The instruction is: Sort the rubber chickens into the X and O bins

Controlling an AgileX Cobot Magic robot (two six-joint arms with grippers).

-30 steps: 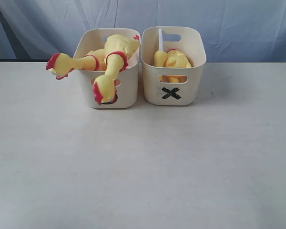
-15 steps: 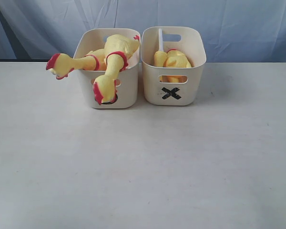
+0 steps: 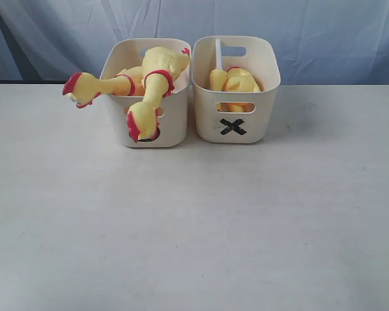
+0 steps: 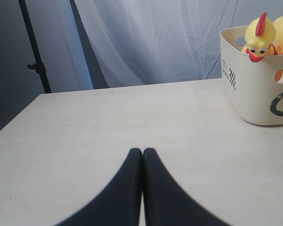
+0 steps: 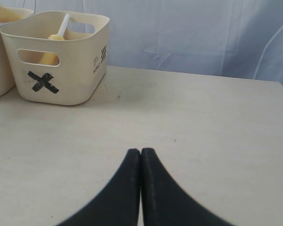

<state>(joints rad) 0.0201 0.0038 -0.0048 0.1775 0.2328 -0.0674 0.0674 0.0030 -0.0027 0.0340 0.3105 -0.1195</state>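
Where the exterior view looks across the table (image 3: 194,220), the O bin (image 3: 175,120) and X bin (image 3: 259,110) stand side by side at the far edge, walls almost touching, in front of a pale curtain (image 3: 324,39).
- O bin: first large chicken (image 3: 84,87) hangs over the outer side rim, head clear of the tub. Second large chicken (image 3: 142,116) droops over the front wall, head down, covering most of the mark.
- X bin: small chickens (image 3: 241,81) lie inside, below the rim. The slim chicken (image 3: 216,79) stands against the back, its white stick (image 3: 218,50) pointing up.
- Neither arm shows here.

Left wrist view: left gripper (image 4: 142,151) is clenched, fingers pressed flat together with nothing between them, above bare table. The O bin sits well apart from it, a chicken head (image 4: 259,34) peeking over the rim.

Right wrist view: right gripper (image 5: 140,151) is likewise clenched and empty, over bare table. The X bin is well apart; stick and yellow body show inside.
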